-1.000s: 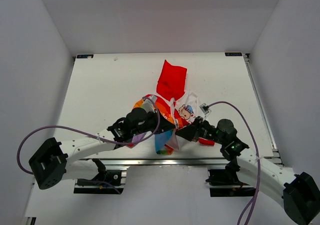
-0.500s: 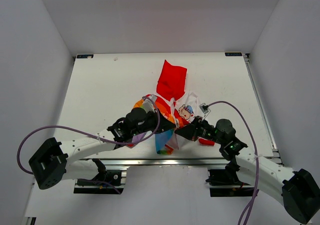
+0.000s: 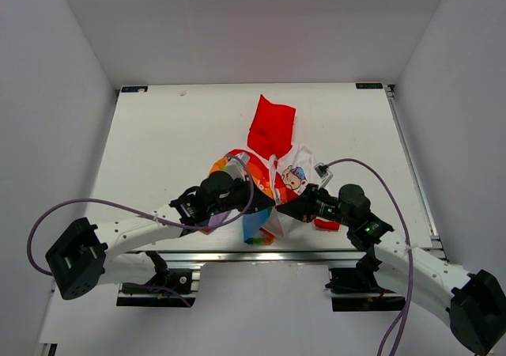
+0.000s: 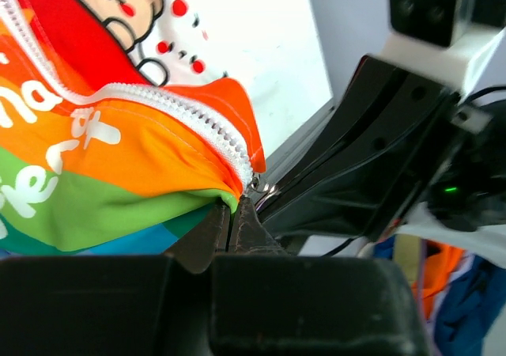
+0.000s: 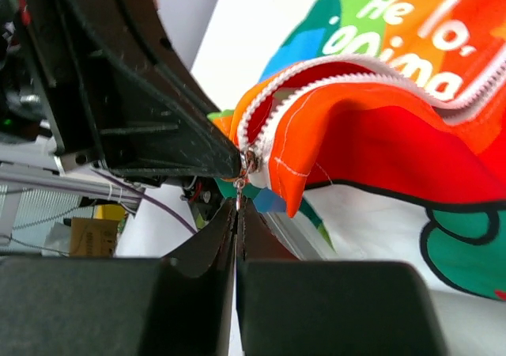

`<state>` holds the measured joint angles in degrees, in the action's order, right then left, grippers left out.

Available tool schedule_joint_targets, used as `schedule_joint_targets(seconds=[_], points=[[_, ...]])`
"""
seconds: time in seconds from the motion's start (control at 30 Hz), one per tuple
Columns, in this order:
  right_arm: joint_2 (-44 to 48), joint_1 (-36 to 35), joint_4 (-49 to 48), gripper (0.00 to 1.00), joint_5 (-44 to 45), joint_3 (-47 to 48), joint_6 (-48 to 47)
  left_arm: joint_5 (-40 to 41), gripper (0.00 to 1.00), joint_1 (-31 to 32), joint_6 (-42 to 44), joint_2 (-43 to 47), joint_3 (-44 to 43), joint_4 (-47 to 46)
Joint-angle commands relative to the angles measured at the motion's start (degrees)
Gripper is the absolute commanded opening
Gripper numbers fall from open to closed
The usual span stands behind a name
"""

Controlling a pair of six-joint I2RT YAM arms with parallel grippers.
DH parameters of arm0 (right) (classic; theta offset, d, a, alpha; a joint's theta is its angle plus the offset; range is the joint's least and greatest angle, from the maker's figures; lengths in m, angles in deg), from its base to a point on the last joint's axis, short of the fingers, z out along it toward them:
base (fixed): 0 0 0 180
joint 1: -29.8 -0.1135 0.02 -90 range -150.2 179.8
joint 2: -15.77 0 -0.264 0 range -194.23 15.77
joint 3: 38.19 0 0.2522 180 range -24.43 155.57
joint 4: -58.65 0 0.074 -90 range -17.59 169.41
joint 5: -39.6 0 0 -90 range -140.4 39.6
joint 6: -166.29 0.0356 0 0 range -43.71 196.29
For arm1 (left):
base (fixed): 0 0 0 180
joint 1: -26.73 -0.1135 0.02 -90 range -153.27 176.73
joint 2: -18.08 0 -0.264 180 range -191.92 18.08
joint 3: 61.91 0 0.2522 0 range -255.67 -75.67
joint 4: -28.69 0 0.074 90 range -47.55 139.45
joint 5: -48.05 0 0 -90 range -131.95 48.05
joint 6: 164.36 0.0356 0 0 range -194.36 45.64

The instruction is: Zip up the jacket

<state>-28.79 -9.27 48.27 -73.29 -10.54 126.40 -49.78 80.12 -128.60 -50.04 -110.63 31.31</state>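
Jacket: the small hooded jacket (image 3: 267,183) lies bunched in the middle of the desk (image 3: 158,134), close to its near edge. Its red hood (image 3: 271,126) points to the far side, and its bottom corner is raised between the two hands.
Left hand: the left hand (image 4: 235,217) has its fingers pressed together. They pinch the rainbow-striped hem right at the foot of the zipper teeth (image 4: 186,112).
Right hand: the right hand (image 5: 237,213) is also pressed together. It looks to be nipping the little metal zipper pull (image 5: 239,191) that dangles under the slider.
What has just changed: a second ago the right hand stood spread. It has since snapped shut, and its tips now sit just beside the left hand's.
What that means: I judge the pull is caught at last, so the hunting for it is over and the zipping stroke can start.
Progress: above the slider the two rows of teeth still part, so little of the zipper looks joined.
Next move, as I see it: draw the pull along the teeth towards the hood while the left hand keeps the hem taut.
Risk: the pull is tiny and held only at the fingertips, so it may slip out.
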Motion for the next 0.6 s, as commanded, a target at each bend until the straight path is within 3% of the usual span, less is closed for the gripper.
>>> schedule_joint_targets(seconds=[0.0,0.37,0.57], points=[[0.5,-0.2,8.9,0.0,1.3,5.0,2.3,0.3,0.0,0.4,4.8,0.9,-1.1,3.2],[-8.4,-0.2,8.5,0.0,-4.4,14.1,3.2,-1.0,0.0,1.3,11.2,0.0,-2.5,10.6],[-10.3,-0.2,4.0,0.0,0.6,15.6,0.3,-1.7,0.0,1.4,10.6,1.2,-1.0,12.9]])
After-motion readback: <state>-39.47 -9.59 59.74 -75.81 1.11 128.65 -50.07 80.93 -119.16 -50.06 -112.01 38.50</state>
